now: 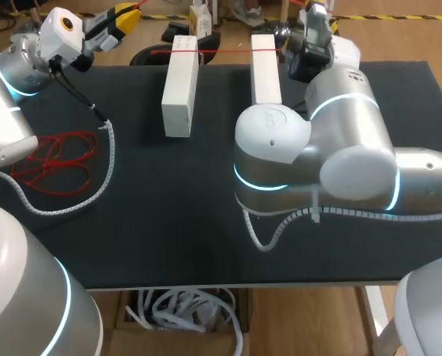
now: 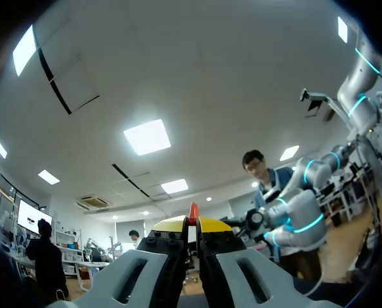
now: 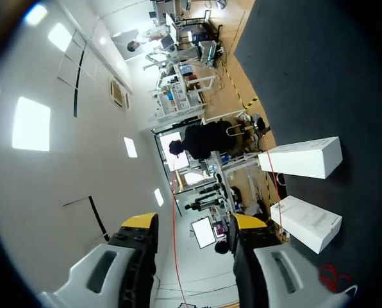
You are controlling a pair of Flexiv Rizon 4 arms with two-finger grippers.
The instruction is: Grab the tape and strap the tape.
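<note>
A thin red tape (image 1: pixel 221 50) runs taut across the far ends of two white blocks (image 1: pixel 180 85) (image 1: pixel 265 70) on the black table. Its slack lies coiled (image 1: pixel 54 159) at the left. My left gripper (image 1: pixel 128 12) is raised beyond the table's far left corner. In the left wrist view this gripper (image 2: pixel 193 223) is shut on the red tape end (image 2: pixel 193 210). My right arm's wrist (image 1: pixel 310 44) is at the far right block's end, its fingertips hidden in the head view. In the right wrist view the gripper (image 3: pixel 194 224) stands open, and the tape (image 3: pixel 174 218) passes between its fingers.
A white ribbed cable (image 1: pixel 106 167) curves over the table by the red coil. Another cable (image 1: pixel 280 226) hangs under my right arm's elbow. My right arm's bulk (image 1: pixel 310 156) covers the table's right middle. Both white blocks (image 3: pixel 300 157) (image 3: pixel 306 221) lie to the left of the right gripper.
</note>
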